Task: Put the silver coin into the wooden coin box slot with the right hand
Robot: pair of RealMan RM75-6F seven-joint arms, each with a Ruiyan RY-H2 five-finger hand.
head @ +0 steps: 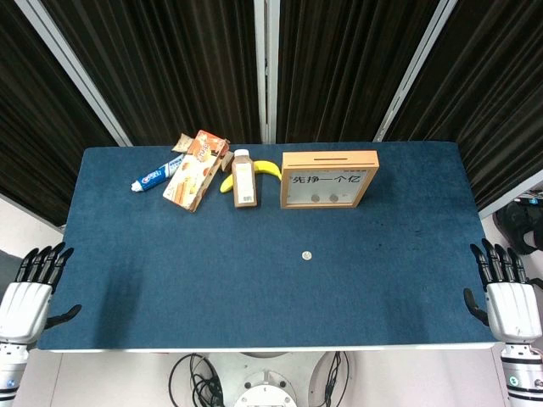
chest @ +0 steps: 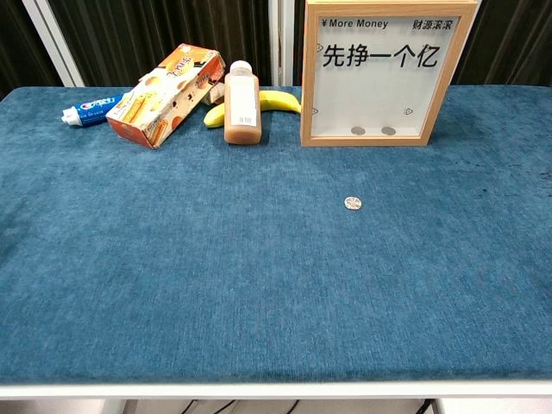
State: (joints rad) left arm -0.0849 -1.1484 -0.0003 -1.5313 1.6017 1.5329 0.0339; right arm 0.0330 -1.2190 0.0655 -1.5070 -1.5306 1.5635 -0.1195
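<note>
A small silver coin [head: 307, 255] [chest: 353, 203] lies flat on the blue table, in front of the wooden coin box [head: 328, 179] [chest: 386, 73]. The box stands upright at the back, with a slot in its top edge, Chinese lettering on its clear front and two coins resting inside at the bottom. My right hand [head: 507, 295] hovers off the table's right front corner, fingers spread and holding nothing, well to the right of the coin. My left hand [head: 30, 291] sits by the left front corner, fingers apart and empty. Neither hand shows in the chest view.
At the back left lie a toothpaste tube [head: 153, 178] [chest: 90, 109], an orange snack box [head: 195, 170] [chest: 166, 93], a brown drink bottle [head: 244, 179] [chest: 241, 103] and a banana [head: 265, 169] [chest: 278, 101]. Dark curtains hang behind the table [head: 170, 280].
</note>
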